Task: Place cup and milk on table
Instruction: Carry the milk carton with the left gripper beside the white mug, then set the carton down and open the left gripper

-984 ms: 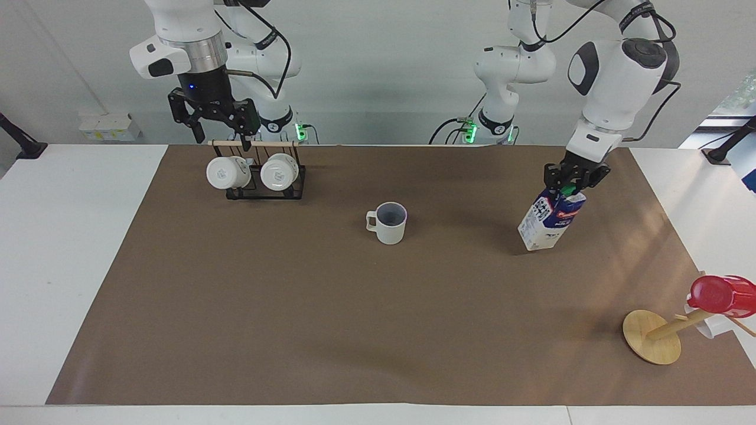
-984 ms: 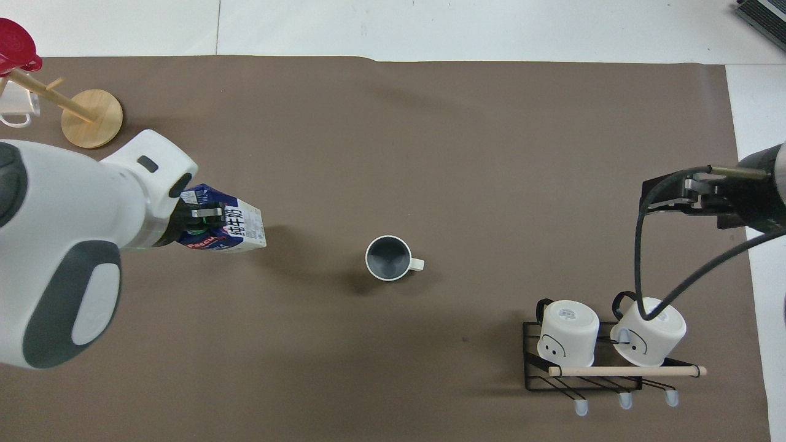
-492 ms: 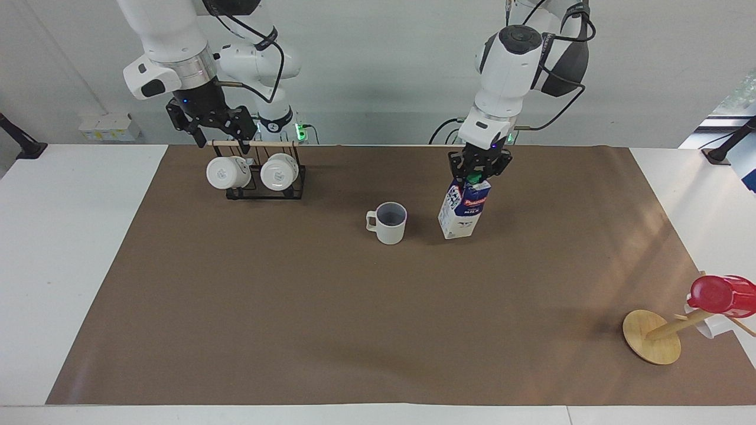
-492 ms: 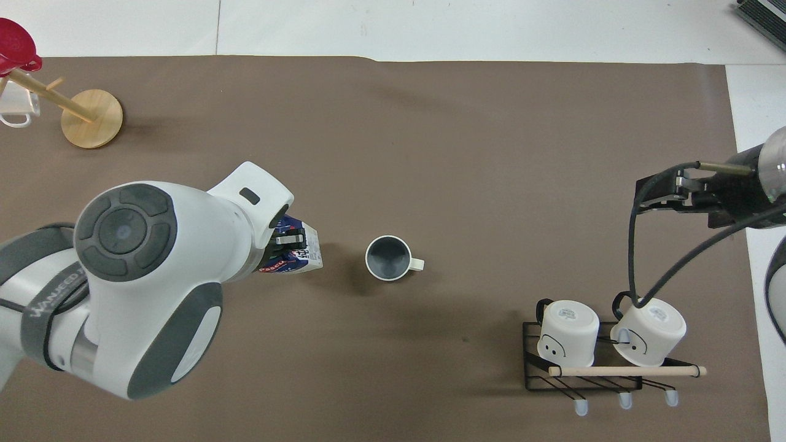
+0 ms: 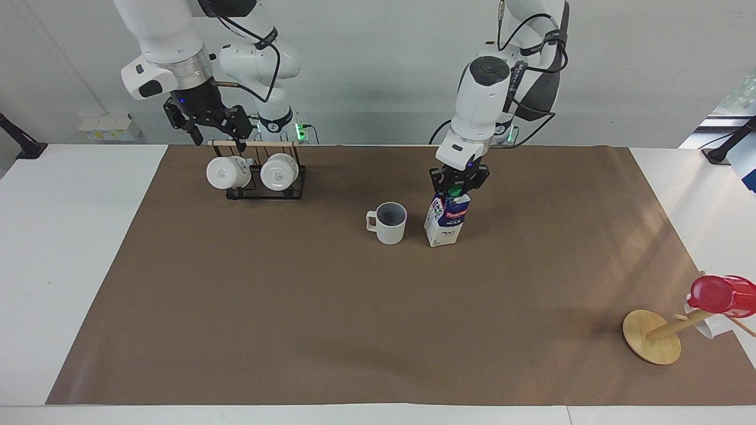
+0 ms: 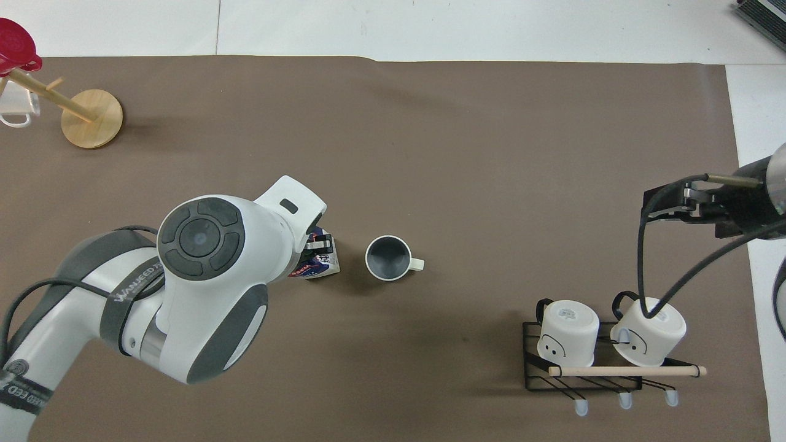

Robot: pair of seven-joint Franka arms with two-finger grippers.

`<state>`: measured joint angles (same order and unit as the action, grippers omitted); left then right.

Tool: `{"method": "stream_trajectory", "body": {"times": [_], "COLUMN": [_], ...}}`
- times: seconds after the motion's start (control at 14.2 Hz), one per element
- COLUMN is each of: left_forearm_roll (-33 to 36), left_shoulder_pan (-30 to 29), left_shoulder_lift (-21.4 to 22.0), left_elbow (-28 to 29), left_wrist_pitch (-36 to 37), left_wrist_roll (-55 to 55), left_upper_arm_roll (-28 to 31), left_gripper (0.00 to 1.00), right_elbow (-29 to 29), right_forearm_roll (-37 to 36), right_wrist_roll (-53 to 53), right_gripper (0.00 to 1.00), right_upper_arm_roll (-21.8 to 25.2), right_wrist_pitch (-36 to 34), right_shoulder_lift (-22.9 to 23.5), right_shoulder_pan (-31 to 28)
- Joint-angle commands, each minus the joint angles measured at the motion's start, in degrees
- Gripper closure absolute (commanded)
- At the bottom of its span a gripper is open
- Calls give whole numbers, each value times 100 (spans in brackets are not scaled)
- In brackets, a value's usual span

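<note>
We see the left tool (image 5: pixel 459 182) clamped on the milk carton (image 5: pixel 446 220), which has swung in from the left arm's end and now stands upright just beside the cup (image 5: pixel 388 222) on the worktop (image 5: pixel 295 307). Release remains. Right tool (image 5: pixel 215 123), fingers apart, waits high up, off to the side of the mug rack (image 5: pixel 260 177).

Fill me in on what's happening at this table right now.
The left end effector is shut on the top of the milk carton, holding it upright on the brown sheet of the table, right beside the cup, toward the left arm's end. The cup stands upright on the sheet, untouched. The right end effector waits open off to the side of the black mug rack and its two white mugs.
</note>
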<state>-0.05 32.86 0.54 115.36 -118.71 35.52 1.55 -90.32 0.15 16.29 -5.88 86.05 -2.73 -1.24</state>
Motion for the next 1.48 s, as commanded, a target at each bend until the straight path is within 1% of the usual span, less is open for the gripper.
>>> {"method": "stream_trajectory", "body": {"times": [0.0,0.07,0.14,0.35,0.42,0.7,1.05,1.26,1.41], "left_forearm_roll": [-13,-13,-13,-13,-13,-13,-4,-4,-4], "left_shoulder_pan": [142,142,142,177,177,11,-972,-1553,-1913], "left_shoulder_lift": [78,69,78,87,148,227,315,490,535], "left_elbow": [83,83,75,5,-48,-847,-1489,-1525,-1525], "left_wrist_pitch": [-91,-91,-47,58,207,1217,2044,2325,2475], "left_wrist_roll": [95,113,87,86,52,-158,-1659,-2530,-3066], "left_upper_arm_roll": [118,109,118,109,118,197,206,206,206], "left_gripper": [46,22,0,0,0,0,0,0,0], "right_elbow": [-188,-188,-188,-188,-188,-188,-188,-188,-179], "right_forearm_roll": [170,179,179,179,179,179,179,179,179], "right_wrist_roll": [-170,-170,-170,-161,-161,-161,-161,-161,-161], "right_gripper": [0,0,0,0,0,0,0,0,0], "right_upper_arm_roll": [-27,-27,-27,-27,-27,-27,-27,-27,-27], "right_wrist_pitch": [140,140,140,140,140,140,140,140,140], "right_shoulder_lift": [-140,-140,-131,-131,-140,-131,-131,-140,-140], "right_shoulder_pan": [-104,-104,-104,-104,-104,-104,-104,-104,-104]}}
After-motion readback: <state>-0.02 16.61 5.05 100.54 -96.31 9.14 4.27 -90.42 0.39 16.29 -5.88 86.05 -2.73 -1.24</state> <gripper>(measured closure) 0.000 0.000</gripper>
